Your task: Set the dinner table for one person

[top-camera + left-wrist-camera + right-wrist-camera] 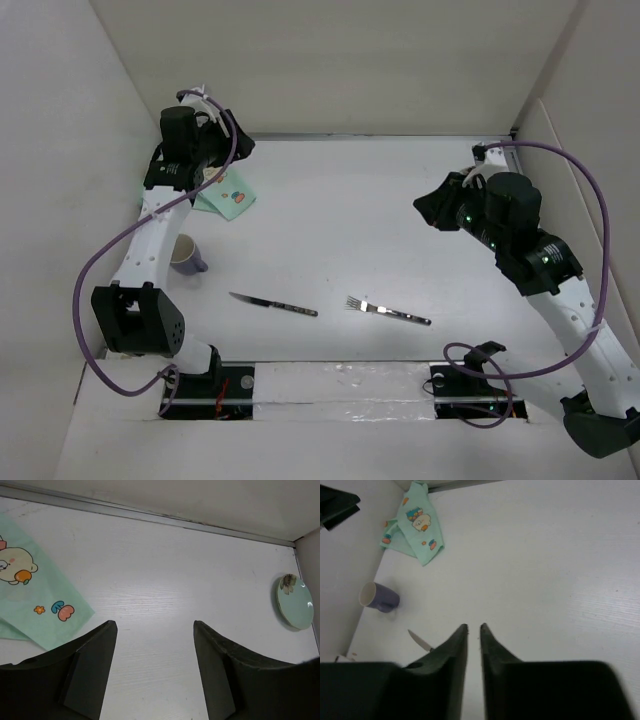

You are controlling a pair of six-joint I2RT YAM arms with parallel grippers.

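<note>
Left gripper (155,626) spread wide, nothing between the jaws, hovering over the far-left corner of the dinner table (340,215). Placemat (42,605) lies just left of those jaws, rumpled, one corner pointing toward them; I cannot tell its long axis. Right gripper (474,626) nearly closed, empty, well apart. I judge the left arm nearer; it needs a leftward shift

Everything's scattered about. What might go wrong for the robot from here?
The placemat lies folded over itself; the open left hand might pinch only one layer and drag it crooked. The purple cup stands upright and could tip over if nudged. The knife and fork lie flat, so a hand may just push them along.
</note>
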